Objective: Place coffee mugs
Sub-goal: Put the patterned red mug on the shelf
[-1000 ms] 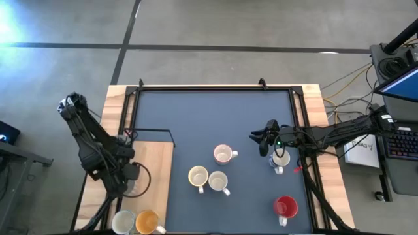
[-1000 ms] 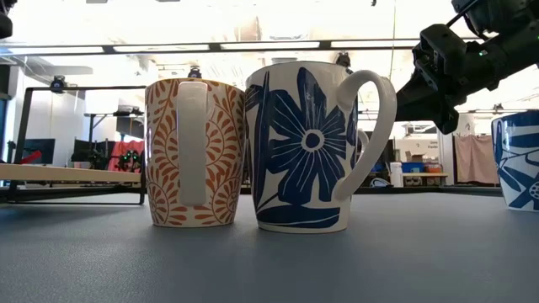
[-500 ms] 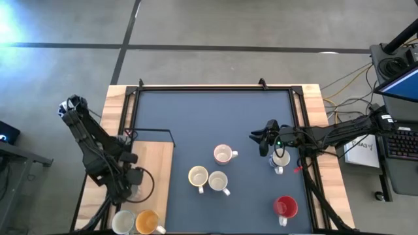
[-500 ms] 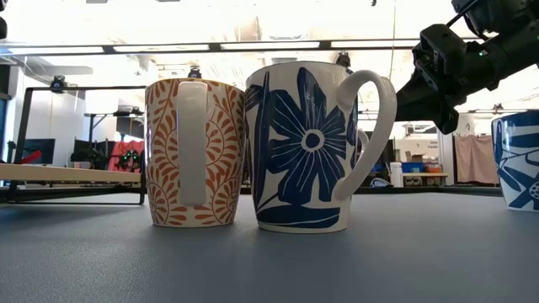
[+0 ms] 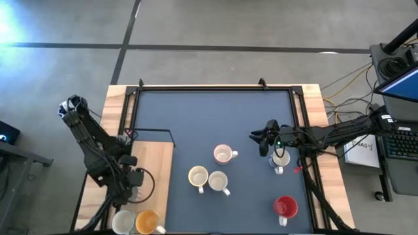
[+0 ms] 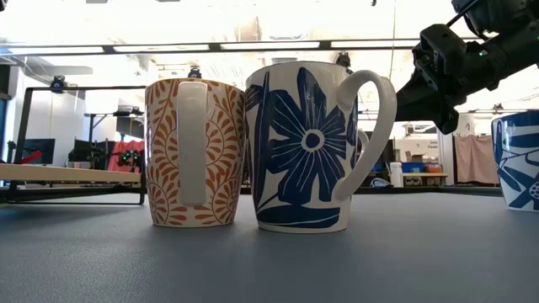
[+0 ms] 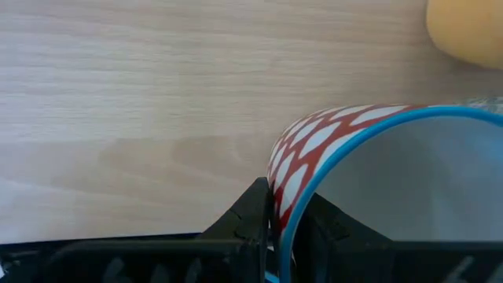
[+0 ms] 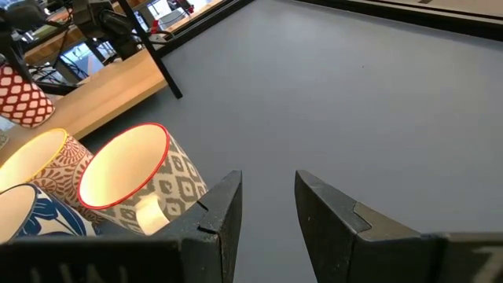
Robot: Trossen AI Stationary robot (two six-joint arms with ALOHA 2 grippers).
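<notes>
Pinching the rim of a red-checked mug (image 7: 330,149), the left pincer (image 7: 275,224) has one finger inside and one outside for a firm hold, on the wooden board (image 5: 153,160). Right of the board, the right pincer (image 8: 267,204) hangs released near other mugs (image 5: 208,177).

Two mugs are seen side by side on the grey bench (image 6: 269,269), touching or nearly so: an orange leaf-patterned mug (image 6: 195,153), handle turned toward the camera, and a taller white mug w/ blue flower (image 6: 307,147), handle to the picture's right. A third blue-and-white mug (image 6: 517,160) is cut off at the right edge. A dark robot arm (image 6: 459,63) is seen upper right, raised above the bench; its jaws can't be made out. A workshop w/ black frames and ceiling lights is seen beyond.
</notes>
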